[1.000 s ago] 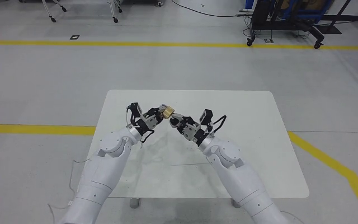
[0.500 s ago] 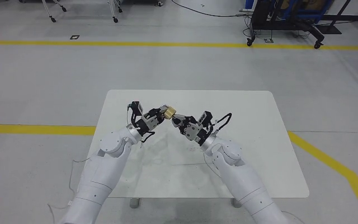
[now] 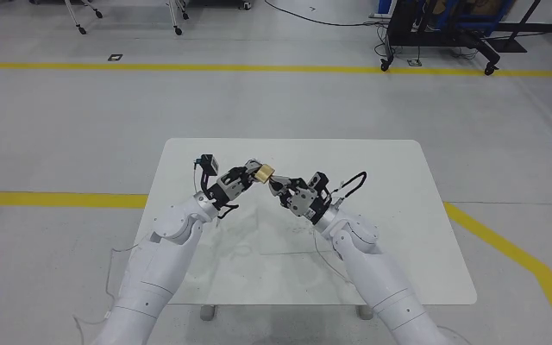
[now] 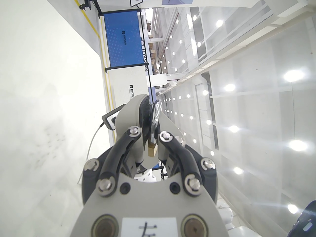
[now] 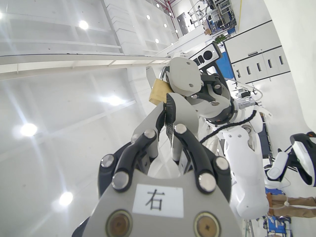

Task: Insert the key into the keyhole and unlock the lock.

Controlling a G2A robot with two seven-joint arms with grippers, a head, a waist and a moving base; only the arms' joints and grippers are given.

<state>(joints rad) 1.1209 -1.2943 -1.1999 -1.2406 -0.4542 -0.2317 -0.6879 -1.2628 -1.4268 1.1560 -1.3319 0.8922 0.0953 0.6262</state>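
Above the table (image 3: pixel 397 259), brass lock (image 3: pixel 263 172) in left hand (image 3: pixel 251 169), right hand (image 3: pixel 278 183) just beside

Right arm: over the last second the forearm and elbow swung out toward 3 o'clock above the table. The wrist rolled with them. The black cable loop (image 3: pixel 355 179) at that wrist, earlier tucked close, now arcs farther out toward 2 o'clock.

Right gripper (image 3: pixel 277 182): the tip crept a little toward 3 o'clock.

Padlock (image 3: pixel 266 172): drifted the same way, slightly toward 3 o'clock, carried by the left gripper (image 3: pixel 254 170).

Left wrist: edged a touch toward 12 o'clock, barely more.
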